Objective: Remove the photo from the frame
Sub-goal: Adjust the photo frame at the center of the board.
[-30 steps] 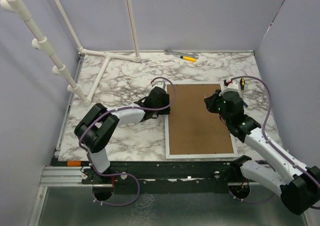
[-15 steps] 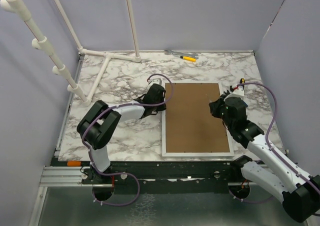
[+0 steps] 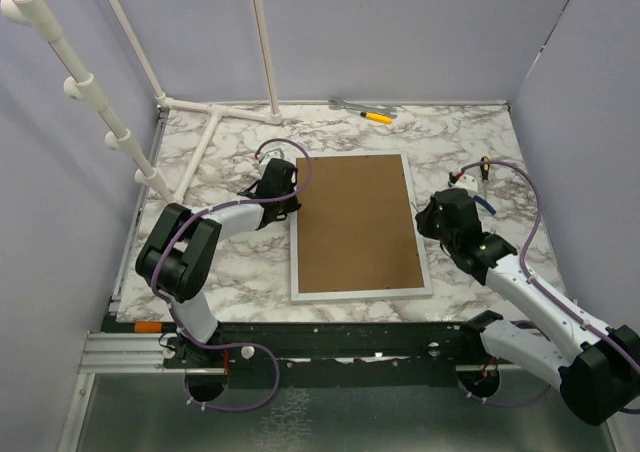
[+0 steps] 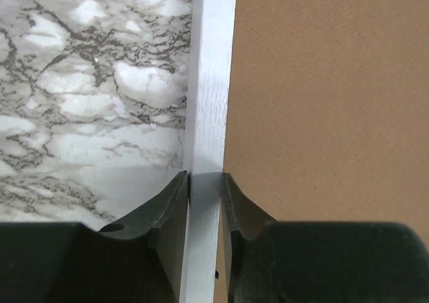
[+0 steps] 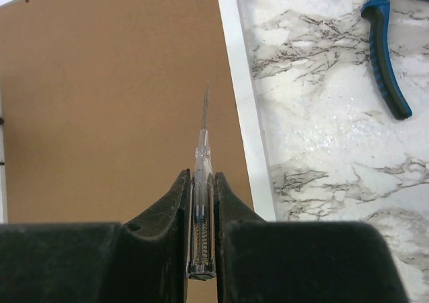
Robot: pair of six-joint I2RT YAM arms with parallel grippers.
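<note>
A robotics lab test cell, not a lived-in room

Plain lilac partition walls (image 3: pixel 400 32) box in a marble-patterned surface (image 3: pixel 240 272); the left arm (image 3: pixel 240 217) and right arm (image 3: pixel 530 297) of a robot are bolted to a metal rail (image 3: pixel 120 352) at its near edge, purple cables (image 3: pixel 240 409) looping from their bases, a white pipe rig (image 3: pixel 215 132) stands in the far left corner, and loose hand tools (image 3: pixel 372 115) lie at the far edge

Frame (image 3: pixel 355 222): large white rectangle, flat on marble table (image 3: pixel 240 272), face down. Sits mid-table, long sides running near to far. Brown fibreboard back faces up and fills the opening, with small dark tabs along its edges. Narrow white rim all round. Left long rail pinched between fingers of left gripper (image 4: pixel 204 179).
</note>
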